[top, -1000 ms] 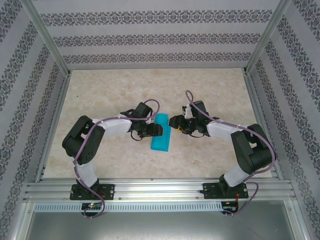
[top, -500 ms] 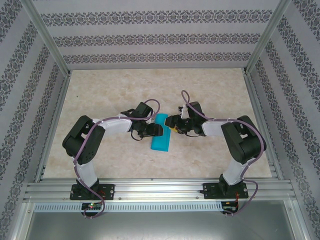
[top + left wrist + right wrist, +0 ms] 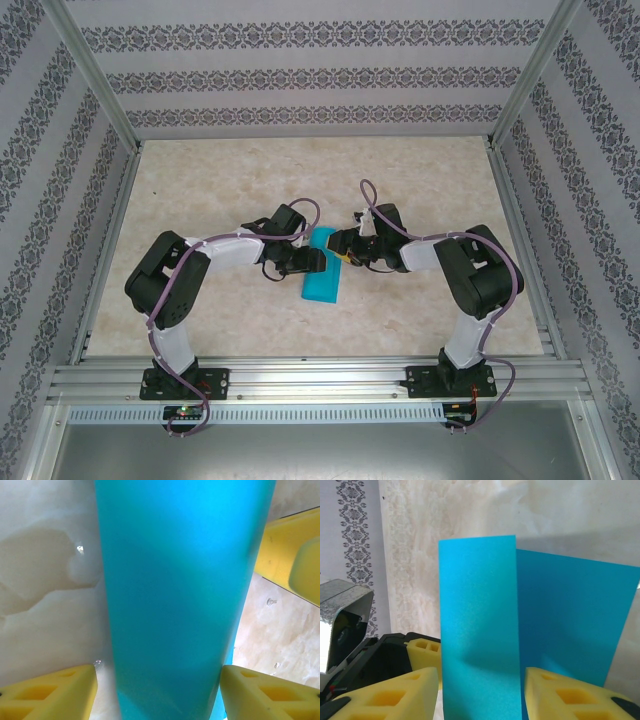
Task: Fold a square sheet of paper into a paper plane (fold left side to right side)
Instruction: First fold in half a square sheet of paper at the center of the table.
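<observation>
1. The right fingers [image 3: 560, 695] have been brought leftward to the right edge of the paper [image 3: 322, 272]; the left fingers [image 3: 50, 695] are unmoved at its left edge.
2. The paper, thin matte teal folded into a straight-edged strip, lies mid-surface [image 3: 200, 180] on marbled beige.
3. Both pairs of yellow foam fingers are held spread; a raised flap is straddled by the right pair.

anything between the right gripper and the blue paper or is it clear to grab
Nothing visible is in the way. A flap of the thin teal-blue sheet of paper sits between the right gripper's yellow foam fingers; the left gripper straddles the sheet from the opposite side.
</observation>
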